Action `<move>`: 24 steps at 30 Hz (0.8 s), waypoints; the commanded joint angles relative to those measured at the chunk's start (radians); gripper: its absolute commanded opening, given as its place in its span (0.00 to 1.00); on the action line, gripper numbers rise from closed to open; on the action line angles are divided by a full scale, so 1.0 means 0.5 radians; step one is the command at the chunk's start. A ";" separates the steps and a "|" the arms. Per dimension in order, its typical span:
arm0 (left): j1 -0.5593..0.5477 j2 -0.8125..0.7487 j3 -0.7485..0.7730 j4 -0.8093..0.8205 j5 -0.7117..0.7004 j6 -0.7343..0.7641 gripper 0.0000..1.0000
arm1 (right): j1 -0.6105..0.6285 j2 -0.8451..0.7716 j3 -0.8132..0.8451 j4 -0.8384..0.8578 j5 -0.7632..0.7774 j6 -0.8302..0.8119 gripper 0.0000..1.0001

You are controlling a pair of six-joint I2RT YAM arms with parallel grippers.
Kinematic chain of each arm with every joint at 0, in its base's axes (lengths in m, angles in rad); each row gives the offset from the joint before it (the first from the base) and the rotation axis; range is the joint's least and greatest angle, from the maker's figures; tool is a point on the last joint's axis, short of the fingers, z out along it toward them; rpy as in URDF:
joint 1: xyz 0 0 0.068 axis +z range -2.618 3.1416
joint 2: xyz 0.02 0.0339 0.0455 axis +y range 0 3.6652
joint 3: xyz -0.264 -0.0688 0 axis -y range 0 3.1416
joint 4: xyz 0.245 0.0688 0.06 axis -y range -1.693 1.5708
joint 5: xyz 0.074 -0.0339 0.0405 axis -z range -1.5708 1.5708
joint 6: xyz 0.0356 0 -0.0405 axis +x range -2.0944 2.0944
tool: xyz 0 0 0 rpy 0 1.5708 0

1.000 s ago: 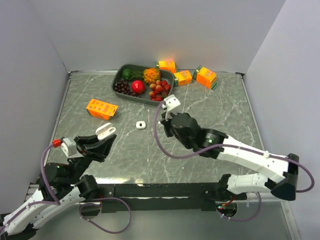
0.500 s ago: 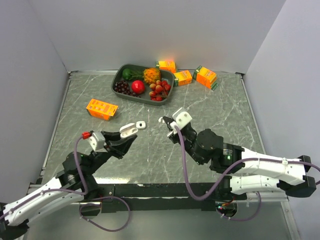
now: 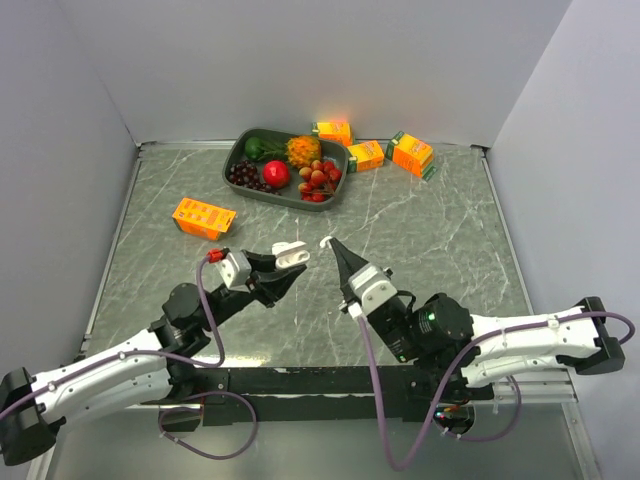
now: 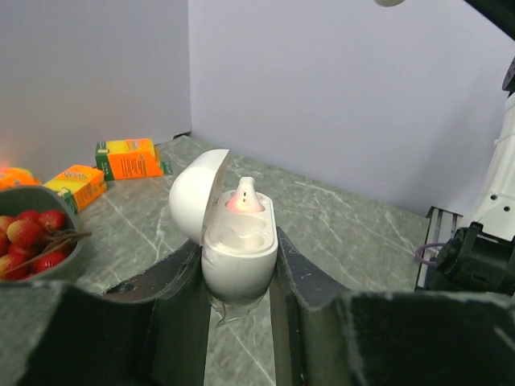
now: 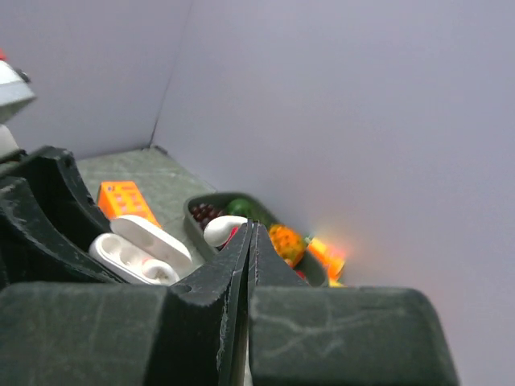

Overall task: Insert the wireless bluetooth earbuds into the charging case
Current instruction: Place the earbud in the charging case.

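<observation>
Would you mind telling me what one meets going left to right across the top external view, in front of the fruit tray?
The orange carton → charging case, lid open, held in the left gripper → earbud pinched in the right gripper jaws.

We see the case (image 4: 238, 241) as smooth, glossy white plastic, and the earbud (image 4: 244, 197) in it and the second earbud (image 5: 221, 231) look the same. The left gripper (image 4: 238, 261) and right gripper (image 5: 251, 232) have matt black, faintly grainy plastic fingers. The table (image 3: 430, 240) is smooth, veined and stone-like, with a soft sheen. The cartons (image 3: 204, 217) are printed card, and the tray (image 3: 236, 158) is dull dark plastic.
</observation>
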 commanded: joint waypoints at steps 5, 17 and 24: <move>0.063 0.165 0.188 0.371 0.220 -0.072 0.01 | 0.135 0.085 -0.084 0.594 0.061 -0.448 0.00; 0.063 0.172 0.250 0.212 0.294 -0.118 0.01 | 0.148 0.063 -0.044 0.202 -0.095 -0.123 0.00; 0.066 0.218 0.320 0.111 0.288 -0.210 0.01 | 0.157 0.164 -0.035 0.327 -0.089 -0.203 0.00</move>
